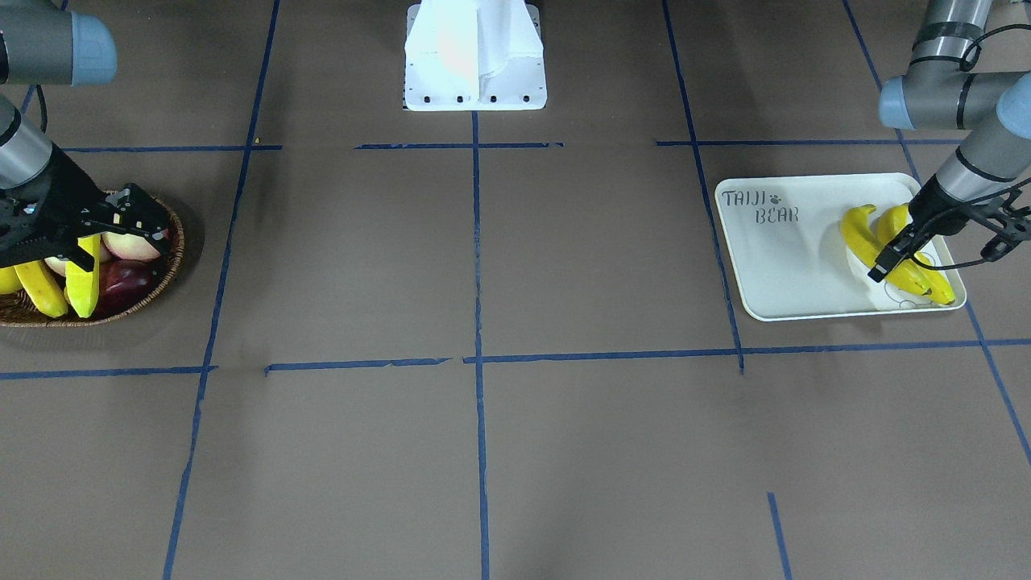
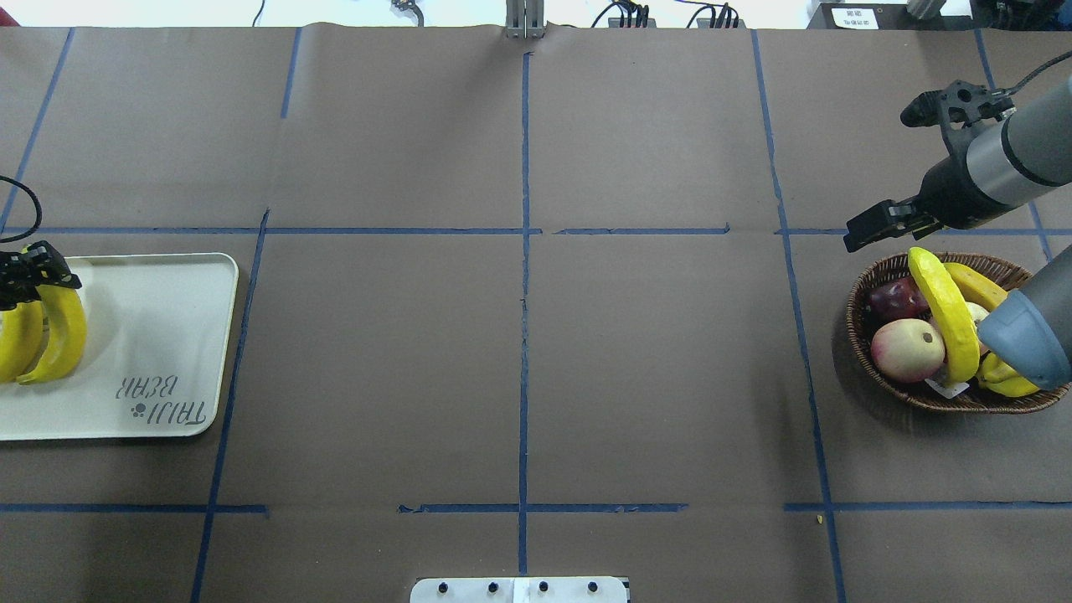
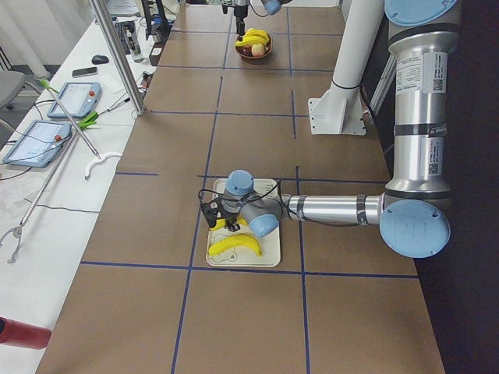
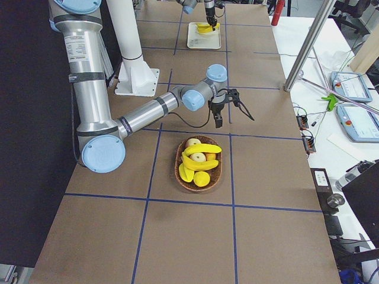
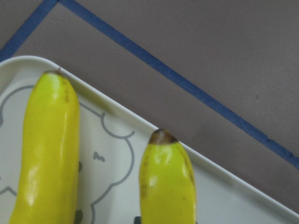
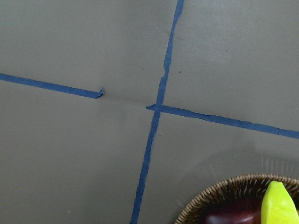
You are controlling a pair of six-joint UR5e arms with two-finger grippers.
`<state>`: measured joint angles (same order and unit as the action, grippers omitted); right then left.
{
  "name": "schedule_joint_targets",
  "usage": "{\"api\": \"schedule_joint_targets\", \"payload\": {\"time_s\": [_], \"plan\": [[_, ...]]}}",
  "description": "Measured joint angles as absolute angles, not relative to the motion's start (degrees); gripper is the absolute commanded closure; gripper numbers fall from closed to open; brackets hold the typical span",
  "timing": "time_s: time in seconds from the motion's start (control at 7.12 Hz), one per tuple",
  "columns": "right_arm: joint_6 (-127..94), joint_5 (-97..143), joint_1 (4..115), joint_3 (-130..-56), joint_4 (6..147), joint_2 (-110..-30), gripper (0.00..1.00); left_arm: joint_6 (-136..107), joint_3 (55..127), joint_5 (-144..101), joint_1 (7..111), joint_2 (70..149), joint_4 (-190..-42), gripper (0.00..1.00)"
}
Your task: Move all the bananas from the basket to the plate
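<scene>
Two yellow bananas (image 2: 63, 335) (image 1: 862, 238) lie side by side on the cream "TAIJI BEAR" plate (image 2: 167, 335) (image 1: 789, 266) at the table's left end. My left gripper (image 2: 33, 266) (image 1: 886, 264) is low over their ends and is opening to let go of one of them. That banana fills the lower middle of the left wrist view (image 5: 166, 186). The wicker basket (image 2: 863, 335) (image 1: 173, 250) at the right end holds several bananas, one long one (image 2: 946, 318) lying on top. My right gripper (image 2: 863, 234) (image 1: 121, 251) hovers above the basket's far rim, empty and apparently open.
The basket also holds pink-cream peaches (image 2: 906, 350) and a dark red fruit (image 2: 894, 297). The robot's white base (image 1: 475, 56) stands at the table's near middle. Blue tape lines (image 2: 523, 251) cross the brown table cover between plate and basket.
</scene>
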<state>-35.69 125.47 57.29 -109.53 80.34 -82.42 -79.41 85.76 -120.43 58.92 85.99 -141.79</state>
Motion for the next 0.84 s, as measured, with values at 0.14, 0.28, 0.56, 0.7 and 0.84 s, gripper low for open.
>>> {"api": "schedule_joint_targets", "payload": {"time_s": [0.14,0.28,0.56,0.7,0.84], "plan": [[-35.66,125.4,57.3,-109.52,80.35,-82.45,0.01,-74.91,85.74,-121.66,61.23,85.6,-141.56,0.0],[-35.62,125.31,57.37,-109.48,80.39,-82.55,0.01,-71.2,86.09,-124.78,64.61,85.41,-140.52,0.0],[-34.62,125.09,57.75,-109.65,80.3,-84.04,0.01,-68.69,90.75,-130.11,68.57,85.85,-136.61,0.0],[-32.36,124.77,58.12,-109.84,79.94,-86.1,0.01,-68.45,94.03,-130.9,68.87,86.59,-134.8,0.0],[-30.2,123.6,58.4,-109.99,78.57,-89.14,0.02,-68.53,96.45,-131.28,68.61,87.36,-134.03,0.0]]}}
